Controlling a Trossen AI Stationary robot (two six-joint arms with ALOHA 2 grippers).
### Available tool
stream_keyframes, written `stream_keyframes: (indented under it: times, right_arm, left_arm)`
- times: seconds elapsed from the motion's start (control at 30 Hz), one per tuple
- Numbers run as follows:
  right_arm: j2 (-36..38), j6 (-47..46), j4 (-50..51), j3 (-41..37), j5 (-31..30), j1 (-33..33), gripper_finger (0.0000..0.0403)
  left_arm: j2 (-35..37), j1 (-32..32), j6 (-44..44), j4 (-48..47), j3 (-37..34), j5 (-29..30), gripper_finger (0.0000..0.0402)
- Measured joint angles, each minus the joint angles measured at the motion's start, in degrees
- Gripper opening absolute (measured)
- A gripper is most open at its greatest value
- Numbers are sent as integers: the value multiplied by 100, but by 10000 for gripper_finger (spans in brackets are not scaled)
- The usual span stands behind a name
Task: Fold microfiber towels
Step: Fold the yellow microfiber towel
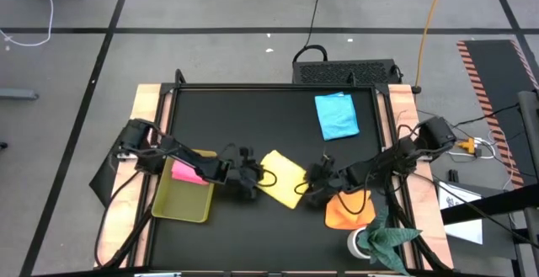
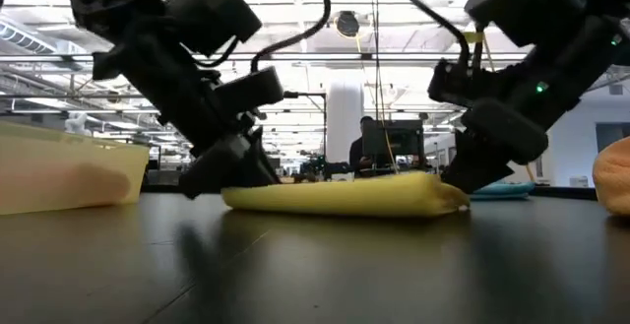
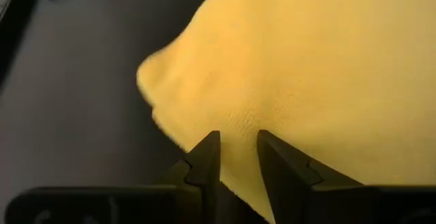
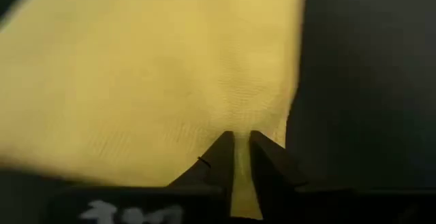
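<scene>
The yellow towel (image 1: pixel 282 178) lies flat on the black table (image 1: pixel 253 117) at mid-table, between my two grippers. My left gripper (image 1: pixel 253 180) is at its left edge and my right gripper (image 1: pixel 313 184) at its right edge, each shut on the cloth. The pink towel (image 1: pixel 187 172) rests in the yellow-green tray (image 1: pixel 181 203) at the left. The orange towel (image 1: pixel 347 210) lies near the front right. The light blue towel (image 1: pixel 337 115) lies at the far right. My left gripper pinches the yellow towel's left edge (image 3: pixel 238 139) between its two fingers (image 3: pixel 208 157). It comes slanting down from the table's left. The towel lies on the table, its nearby corner (image 3: pixel 153 81) slightly puckered. My right gripper pinches the yellow towel's right edge (image 4: pixel 240 149) between its two fingers (image 4: pixel 221 154), close to a corner. It comes slanting down from the table's right. The cloth stays on the table (image 2: pixel 458 196).
A green plant in a white pot sits at the front right corner. The tray stands beside my left arm. Bare table stretches across the far left and the middle. Wooden rails (image 1: pixel 147 100) edge the table.
</scene>
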State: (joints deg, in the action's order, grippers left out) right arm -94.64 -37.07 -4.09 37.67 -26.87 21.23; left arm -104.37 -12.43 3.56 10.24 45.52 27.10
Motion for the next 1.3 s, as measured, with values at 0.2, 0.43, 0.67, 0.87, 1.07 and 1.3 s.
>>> stream_keyframes:
  times: [0.2,0.43,0.67,0.87,1.07,1.3]
  right_arm:
    - [-236,-203,-1163,-13,200,493,11]
    - [53,634,-1726,-24,-122,606,9]
    - [-36,991,-1355,-18,-1,374,9]
    - [-2,340,-504,-12,-14,307,8]
    - [191,395,-321,-11,-19,322,50]
    - [502,957,-912,-2,96,310,153]
  left_arm:
    - [800,-40,400,-436,41,60,102]
    - [985,-4,14,-43,65,-1111,101]
    - [356,27,-14,437,65,-2215,101]
    - [-175,125,24,560,72,-2090,101]
    - [-302,204,48,652,80,-2087,101]
    - [-304,211,636,711,74,-2087,101]
